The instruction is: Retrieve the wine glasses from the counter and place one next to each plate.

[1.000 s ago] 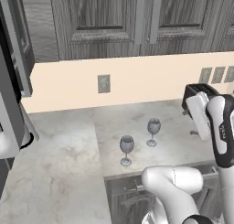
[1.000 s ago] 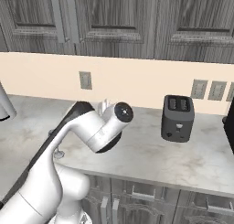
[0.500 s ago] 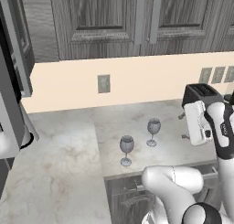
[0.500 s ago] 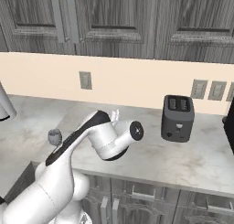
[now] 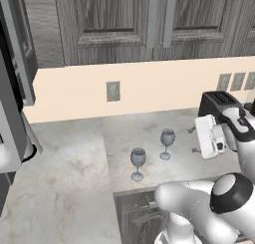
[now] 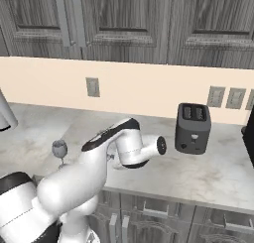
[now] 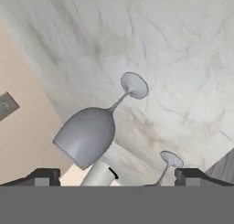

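Wine glasses (image 5: 167, 144) — 2 upright on counter (image 5: 64, 178) — gripper (image 7: 116, 179) open nr 1.

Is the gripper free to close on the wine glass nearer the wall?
Probably yes. The open gripper faces that wine glass, fingers spread either side, and the second glass stands apart on the counter.

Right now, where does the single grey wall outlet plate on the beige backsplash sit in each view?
Left base view: the grey rectangular outlet plate is upper centre-left, on the backsplash above the clear stemmed wine glasses.
Right base view: upper left, well left of the black box-shaped toaster.
Hand view: tilted at the left edge, likely the same plate.
Shared landmark: the pale veined marble counter.
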